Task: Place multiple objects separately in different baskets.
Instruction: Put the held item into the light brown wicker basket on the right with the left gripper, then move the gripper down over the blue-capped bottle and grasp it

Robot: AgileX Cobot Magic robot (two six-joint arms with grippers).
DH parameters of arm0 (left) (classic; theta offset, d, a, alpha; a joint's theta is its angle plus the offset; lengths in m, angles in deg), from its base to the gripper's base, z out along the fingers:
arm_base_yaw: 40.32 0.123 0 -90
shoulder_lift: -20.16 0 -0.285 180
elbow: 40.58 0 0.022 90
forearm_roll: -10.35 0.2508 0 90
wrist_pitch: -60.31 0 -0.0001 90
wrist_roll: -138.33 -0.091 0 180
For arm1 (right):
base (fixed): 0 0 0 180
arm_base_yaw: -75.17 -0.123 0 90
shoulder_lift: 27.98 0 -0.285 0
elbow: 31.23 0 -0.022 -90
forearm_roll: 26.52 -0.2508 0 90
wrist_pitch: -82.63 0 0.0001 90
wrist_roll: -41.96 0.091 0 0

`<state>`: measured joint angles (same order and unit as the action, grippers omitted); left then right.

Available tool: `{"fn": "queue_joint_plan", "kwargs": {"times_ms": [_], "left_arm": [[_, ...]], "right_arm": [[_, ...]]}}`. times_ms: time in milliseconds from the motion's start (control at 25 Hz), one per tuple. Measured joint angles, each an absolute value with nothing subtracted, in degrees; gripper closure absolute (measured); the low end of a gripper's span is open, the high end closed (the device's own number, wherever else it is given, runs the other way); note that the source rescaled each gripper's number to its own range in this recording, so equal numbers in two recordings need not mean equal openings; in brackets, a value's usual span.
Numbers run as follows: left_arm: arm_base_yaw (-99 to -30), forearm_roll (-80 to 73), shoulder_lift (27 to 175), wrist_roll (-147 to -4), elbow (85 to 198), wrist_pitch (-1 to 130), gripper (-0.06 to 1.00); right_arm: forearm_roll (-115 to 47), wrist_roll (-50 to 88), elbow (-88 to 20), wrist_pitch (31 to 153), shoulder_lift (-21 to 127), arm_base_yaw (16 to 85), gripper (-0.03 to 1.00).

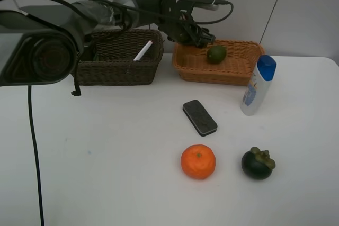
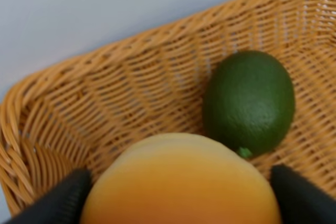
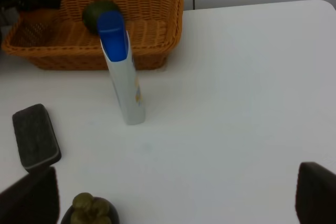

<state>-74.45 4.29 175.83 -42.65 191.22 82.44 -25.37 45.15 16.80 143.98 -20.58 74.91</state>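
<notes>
Two black fingers (image 2: 58, 203) of the left hand (image 1: 203, 39) flank a yellow-orange fruit (image 2: 181, 182) in my left wrist view, and I cannot tell whether they clamp it or stand just clear of it. That fruit is still up over the light orange-tan basket (image 1: 233, 73), with the green fruit (image 1: 216, 54) lying on the weave. From the high camera, the hand hangs over that basket's left end, at the upper middle of the frame. To its left stands the dark brown basket (image 1: 119, 72) with the white pink-tipped marker (image 1: 143, 50) leaning inside it. On the tabletop (image 1: 106, 157), the white bottle with blue cap (image 1: 258, 86) stands upright just right of the tan basket, and the black eraser block (image 1: 199, 117) lies at the centre. The orange fruit (image 1: 198, 161) and the dark fruit (image 1: 258, 163) sit lower, apart from each other. My right hand (image 3: 173, 190) is spread wide with nothing between its fingers, above bare tabletop near the dark fruit.
</notes>
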Motion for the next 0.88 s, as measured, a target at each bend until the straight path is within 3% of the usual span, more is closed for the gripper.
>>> {"fn": "queue_joint_plan", "kwargs": {"times_ms": [80, 200, 680, 880], "left_arm": [[-74.5, 4.5, 175.8, -42.8, 191.3, 82.3, -0.02], [-74.5, 4.5, 175.0, -42.8, 191.3, 84.8, -0.05], [-74.1, 5.9, 159.7, -38.6, 192.0, 126.6, -0.06], [-70.7, 7.7, 159.2, -34.0, 192.0, 129.1, -0.06]], "right_arm": [[-25.4, 45.1, 16.8, 144.0, -20.6, 74.9, -0.03], [-25.4, 45.1, 16.8, 144.0, -20.6, 74.9, -0.03], [-25.4, 45.1, 16.8, 144.0, -20.6, 74.9, -0.03], [-25.4, 45.1, 16.8, 144.0, -20.6, 74.9, -0.03]]}}
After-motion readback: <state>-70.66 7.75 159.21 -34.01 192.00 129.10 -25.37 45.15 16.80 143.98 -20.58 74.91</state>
